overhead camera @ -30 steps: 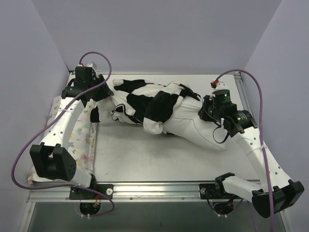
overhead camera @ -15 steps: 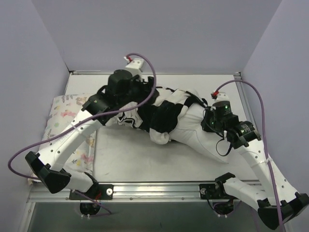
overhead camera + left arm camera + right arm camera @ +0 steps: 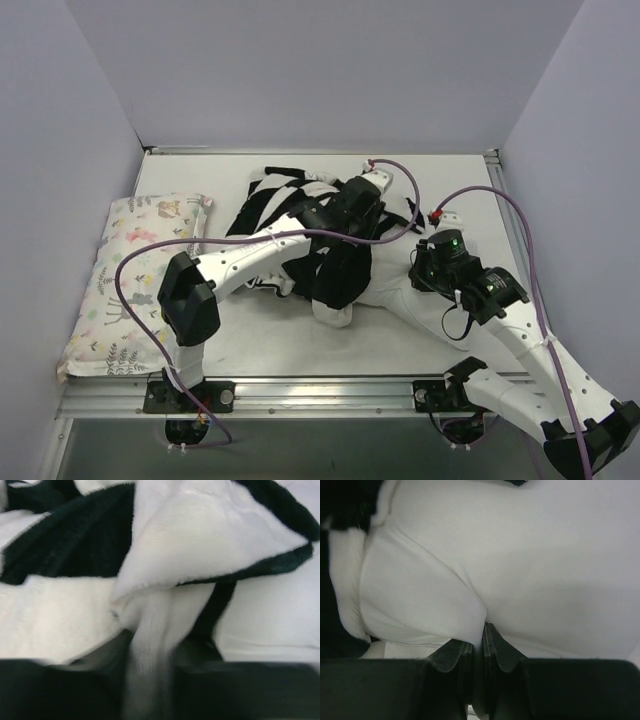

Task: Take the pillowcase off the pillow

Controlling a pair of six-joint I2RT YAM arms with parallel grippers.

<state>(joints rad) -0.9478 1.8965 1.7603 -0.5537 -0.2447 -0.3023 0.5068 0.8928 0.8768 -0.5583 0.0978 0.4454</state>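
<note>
Starting at the left edge, I see the floral pillow (image 3: 140, 275) lying flat along the table (image 3: 250, 340), well apart from the work, and I judge it plays no part in this. Next comes the pillowcase (image 3: 275, 195), bunched into a rumpled heap of black and white squares across the middle, its right part draped over one end of the pillow (image 3: 385, 295). My left arm reaches diagonally over that heap, so the left gripper (image 3: 150, 682) sits at the heap's right side, where the cover meets bare pillow. In its wrist view a white fold of the cover runs down between the two dark fingers. The view is blurred, and I cannot tell whether the jaws are clamped on that fold or merely standing around it. I read the placement as a bid for a grip near the cover's mouth. Further right the plain white pillow lies exposed, angled toward the near right. There the right gripper (image 3: 482, 635) has its fingers pressed together on a pleat of the pillow's own fabric. I take this as the anchor, so any pull on the cover slides it off instead of dragging everything along.
</note>
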